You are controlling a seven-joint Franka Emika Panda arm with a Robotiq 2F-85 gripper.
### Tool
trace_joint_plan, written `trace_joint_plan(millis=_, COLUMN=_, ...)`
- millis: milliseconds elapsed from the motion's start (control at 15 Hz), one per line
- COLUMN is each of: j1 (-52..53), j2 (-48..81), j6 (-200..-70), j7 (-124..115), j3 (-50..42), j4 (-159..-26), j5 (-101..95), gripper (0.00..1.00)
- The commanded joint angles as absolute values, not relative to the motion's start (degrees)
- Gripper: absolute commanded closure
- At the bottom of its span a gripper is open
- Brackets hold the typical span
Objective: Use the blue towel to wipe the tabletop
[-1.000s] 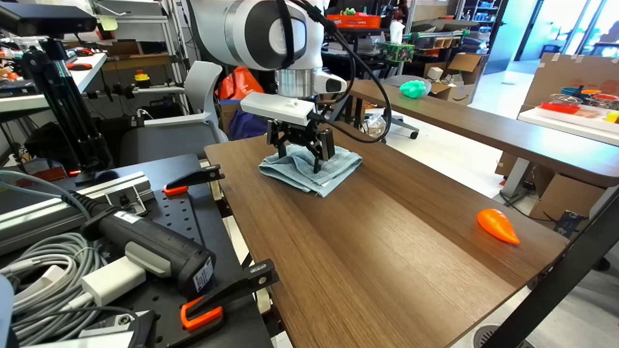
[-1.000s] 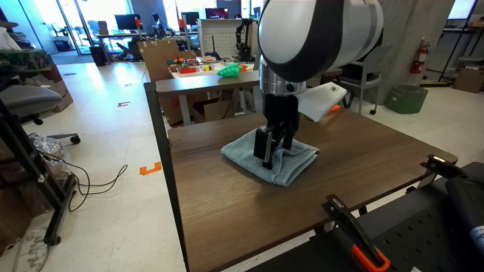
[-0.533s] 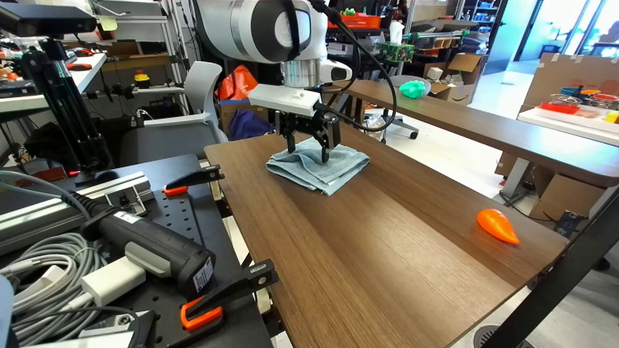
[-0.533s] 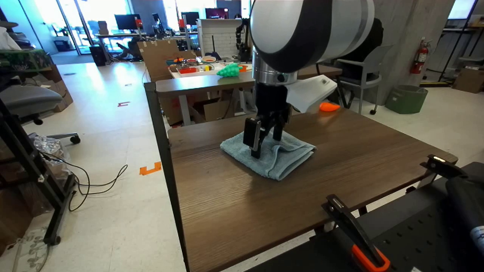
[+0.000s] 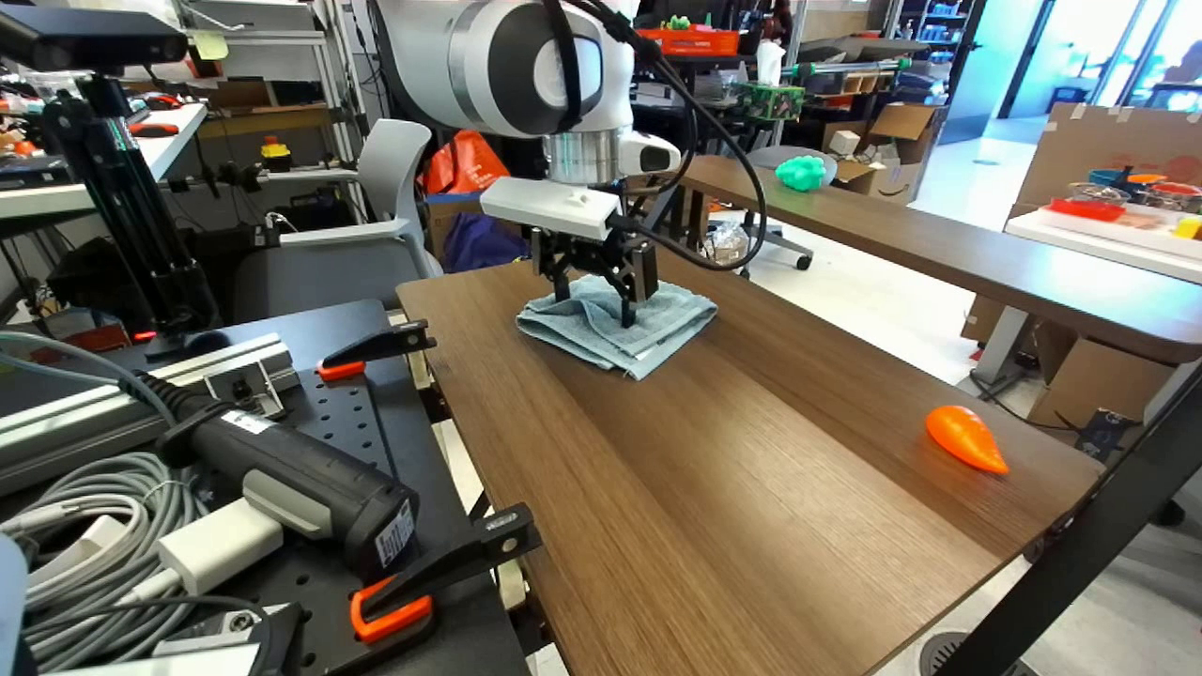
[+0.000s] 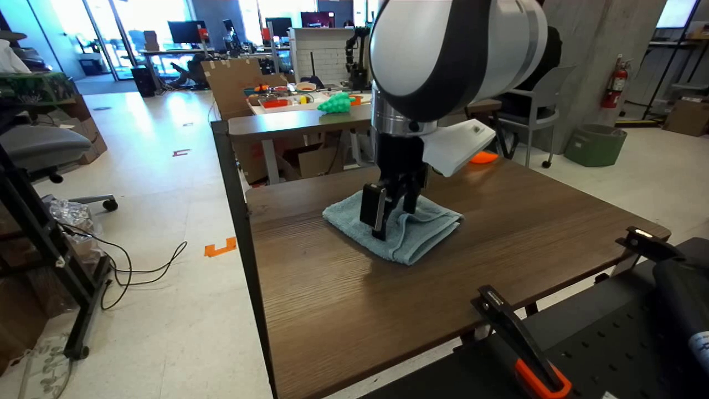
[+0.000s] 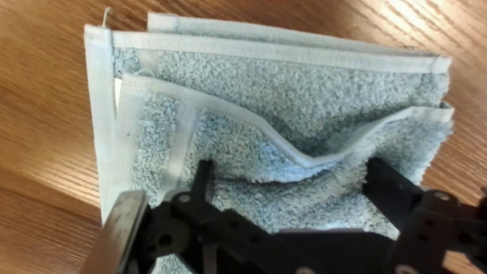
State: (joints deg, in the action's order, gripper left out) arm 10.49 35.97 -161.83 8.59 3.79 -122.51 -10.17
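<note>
Jaws well apart — on towel [image 7: 247, 148]

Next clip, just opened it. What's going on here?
A robot arm reaches down to a folded blue towel on a brown tabletop, presumably for wiping. Its gripper is open, fingers apart with rumpled towel between them, unclamped; whether they press on it is unclear. An orange object lies elsewhere on the tabletop.
</note>
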Motion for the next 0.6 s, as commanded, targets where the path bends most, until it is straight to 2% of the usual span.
trace_joint_plan(millis=0, j1=10.79, j2=42.36, j6=-160.66, j7=7.56, j3=4.08, j4=-115.87, j5=-10.09, gripper=0.00)
trace_joint_plan(millis=533, j1=10.33, j2=52.03, j6=-159.13, j7=-1.84, j3=3.77, j4=-93.29, j5=-2.16, gripper=0.00)
